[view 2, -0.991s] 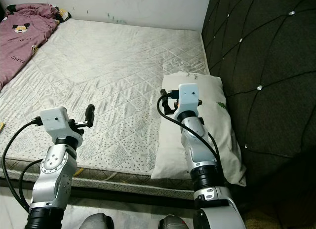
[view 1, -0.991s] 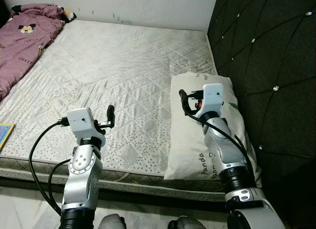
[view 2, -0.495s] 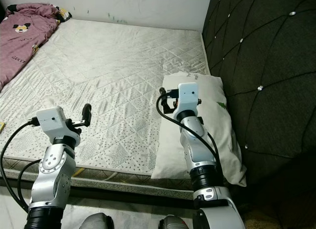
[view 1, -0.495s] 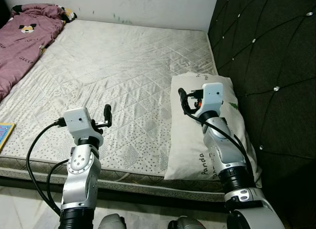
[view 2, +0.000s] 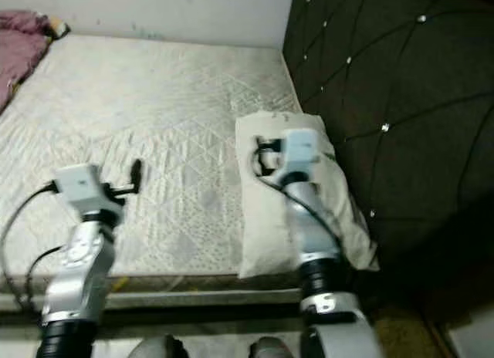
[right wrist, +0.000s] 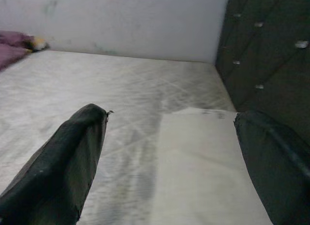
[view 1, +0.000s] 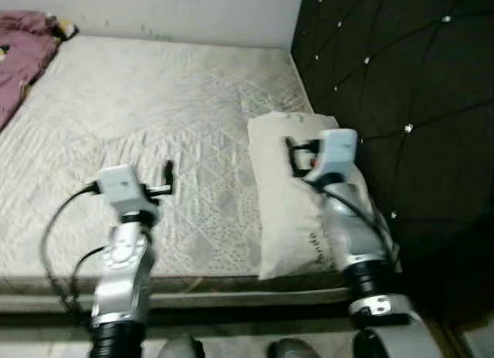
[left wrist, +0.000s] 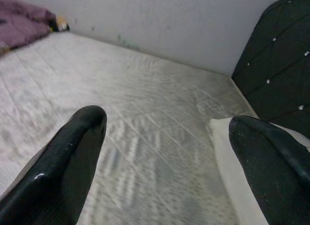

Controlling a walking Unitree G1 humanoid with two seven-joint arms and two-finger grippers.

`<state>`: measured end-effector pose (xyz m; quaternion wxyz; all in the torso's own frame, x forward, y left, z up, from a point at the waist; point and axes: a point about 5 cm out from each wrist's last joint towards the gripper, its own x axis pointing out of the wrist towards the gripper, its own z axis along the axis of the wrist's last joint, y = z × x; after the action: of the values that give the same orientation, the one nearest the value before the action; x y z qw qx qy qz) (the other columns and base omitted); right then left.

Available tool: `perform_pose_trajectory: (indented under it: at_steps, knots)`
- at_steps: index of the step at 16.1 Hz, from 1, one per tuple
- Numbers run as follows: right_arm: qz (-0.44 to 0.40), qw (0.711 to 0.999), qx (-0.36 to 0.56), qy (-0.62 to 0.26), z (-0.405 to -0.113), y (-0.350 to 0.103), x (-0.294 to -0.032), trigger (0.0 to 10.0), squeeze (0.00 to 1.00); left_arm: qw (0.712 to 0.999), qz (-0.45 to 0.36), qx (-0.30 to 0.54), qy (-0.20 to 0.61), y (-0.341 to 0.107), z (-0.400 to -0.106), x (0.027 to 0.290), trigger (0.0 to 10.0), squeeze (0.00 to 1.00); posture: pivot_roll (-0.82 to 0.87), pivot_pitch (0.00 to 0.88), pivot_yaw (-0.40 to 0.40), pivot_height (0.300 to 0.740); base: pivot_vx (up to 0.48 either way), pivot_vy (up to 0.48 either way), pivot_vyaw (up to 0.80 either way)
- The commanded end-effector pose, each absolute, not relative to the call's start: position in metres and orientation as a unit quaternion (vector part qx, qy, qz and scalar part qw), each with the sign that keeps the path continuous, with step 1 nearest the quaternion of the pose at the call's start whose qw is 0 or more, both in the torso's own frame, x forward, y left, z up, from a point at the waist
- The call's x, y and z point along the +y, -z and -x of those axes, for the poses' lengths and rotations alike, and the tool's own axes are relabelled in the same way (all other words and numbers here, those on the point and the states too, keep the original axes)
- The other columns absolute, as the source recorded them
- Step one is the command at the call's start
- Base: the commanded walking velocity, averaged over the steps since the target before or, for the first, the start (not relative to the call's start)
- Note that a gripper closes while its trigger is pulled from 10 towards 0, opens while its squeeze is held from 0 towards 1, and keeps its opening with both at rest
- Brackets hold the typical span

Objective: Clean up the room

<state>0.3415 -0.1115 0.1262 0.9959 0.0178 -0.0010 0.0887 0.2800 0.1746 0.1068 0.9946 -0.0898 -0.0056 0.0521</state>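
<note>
A white pillow [view 1: 272,207] lies along the right side of the bare quilted mattress [view 1: 154,96], against the black tufted headboard [view 1: 386,80]. My right gripper [view 1: 292,153] hovers open over the pillow's upper half with nothing between its fingers; in the right wrist view the pillow [right wrist: 203,162] lies just below and ahead. My left gripper [view 1: 168,177] is open and empty above the mattress near its front edge, left of the pillow [left wrist: 232,157]. A purple blanket [view 1: 19,45] is bunched at the far left corner of the bed.
A white wall [view 1: 154,7] runs behind the bed. The mattress front edge [view 1: 193,285] is right before me, with floor below it. The headboard closes off the right side. The eye views are blurred.
The whole picture has slid left and blurred, so the camera has turned right. Both arms keep about the same pose and both grippers stay open.
</note>
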Motion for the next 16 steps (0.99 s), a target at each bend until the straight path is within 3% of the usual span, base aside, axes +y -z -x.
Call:
perform_pose_trajectory:
  at_steps: [1, 9, 16]
  knots:
    - [-0.014, 0.997, 0.000, -0.077, -0.3433, -0.1264, -0.1219, 10.0, 0.00, 0.994, 0.097, -0.001, -0.043, -0.1050, -0.2803, 0.1673, 10.0, 0.00, -0.02, 0.000, -0.043, 0.740, 0.000, 0.337, 0.00]
    - [-0.009, 0.997, 0.003, -0.082, -0.3427, -0.1245, -0.1213, 10.0, 0.00, 0.994, 0.101, -0.002, -0.043, -0.1050, -0.2811, 0.1660, 10.0, 0.00, -0.02, 0.000, -0.044, 0.740, 0.000, 0.359, 0.00]
    - [0.003, 0.996, 0.004, -0.088, -0.3423, -0.1228, -0.1203, 10.0, 0.00, 0.995, 0.095, -0.021, -0.031, -0.1097, -0.2805, 0.1637, 10.0, 0.00, -0.02, 0.000, -0.045, 0.740, 0.000, 0.000, 0.00]
